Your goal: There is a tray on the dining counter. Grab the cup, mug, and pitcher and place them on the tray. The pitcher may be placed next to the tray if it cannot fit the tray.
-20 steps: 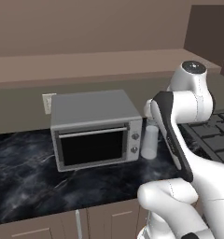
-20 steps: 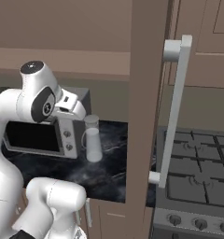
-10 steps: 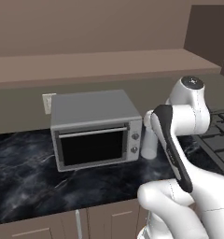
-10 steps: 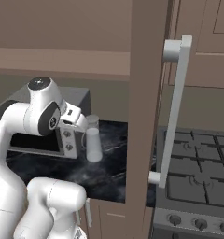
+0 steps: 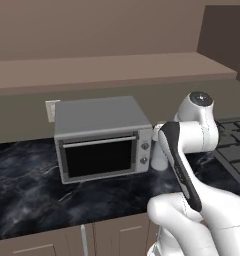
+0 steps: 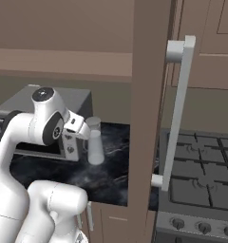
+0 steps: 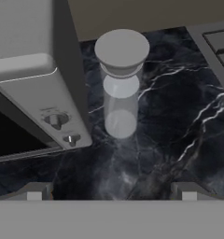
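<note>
Black white-veined marble worktop over beige cabinet fronts spans the lower half of the left base view; same surface fills the lower part of the hand view.

Tall brown cabinet panel with a long pale grey vertical handle stands at centre right of the right base view.

Dark gas stove with black grates sits at lower right of the right base view, and at the right edge of the left base view.

Boxy grey microwave with a dark glass door and two knobs sits left of centre in the left base view, and at the upper left of the hand view.

White arm rises from the lower right of the left base view.

Plain grey pitcher, flared at the top, stands upright on the worktop just beside the microwave's knob side, at upper centre of the hand view.

Two-finger gripper: tips at the bottom corners of the hand view, spread wide apart, holding nothing, short of the pitcher.
</note>
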Robot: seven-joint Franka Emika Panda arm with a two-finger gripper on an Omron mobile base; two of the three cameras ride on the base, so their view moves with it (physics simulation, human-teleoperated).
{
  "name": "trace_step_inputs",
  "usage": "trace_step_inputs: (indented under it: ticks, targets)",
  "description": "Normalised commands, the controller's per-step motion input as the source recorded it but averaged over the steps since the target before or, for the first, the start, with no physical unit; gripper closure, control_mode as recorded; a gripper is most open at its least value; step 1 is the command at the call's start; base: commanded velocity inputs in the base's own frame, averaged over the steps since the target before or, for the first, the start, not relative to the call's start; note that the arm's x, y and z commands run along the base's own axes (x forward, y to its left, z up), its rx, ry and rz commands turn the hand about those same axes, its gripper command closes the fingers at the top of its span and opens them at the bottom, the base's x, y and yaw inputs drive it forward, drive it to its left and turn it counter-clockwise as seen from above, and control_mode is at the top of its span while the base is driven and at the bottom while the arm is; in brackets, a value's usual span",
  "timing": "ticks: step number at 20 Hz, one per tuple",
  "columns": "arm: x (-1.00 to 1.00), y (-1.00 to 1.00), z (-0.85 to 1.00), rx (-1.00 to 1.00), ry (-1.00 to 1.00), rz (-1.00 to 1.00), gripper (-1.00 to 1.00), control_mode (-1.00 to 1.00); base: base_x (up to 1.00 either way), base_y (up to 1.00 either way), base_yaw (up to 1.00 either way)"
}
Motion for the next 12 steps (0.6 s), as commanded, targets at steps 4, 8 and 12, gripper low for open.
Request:
trace_step_inputs:
  ticks: [4,8,12]
  targets:
    - [0.16,0.00,-0.10,0.00,0.00,0.00,-1.00,-1.00,0.00,0.00,0.00]
    - [0.23,0.00,-0.01,0.00,0.00,0.00,-1.00,-1.00,0.00,0.00,0.00]
    - [0.23,0.00,-0.03,0.00,0.00,0.00,-1.00,-1.00,0.00,0.00,0.00]
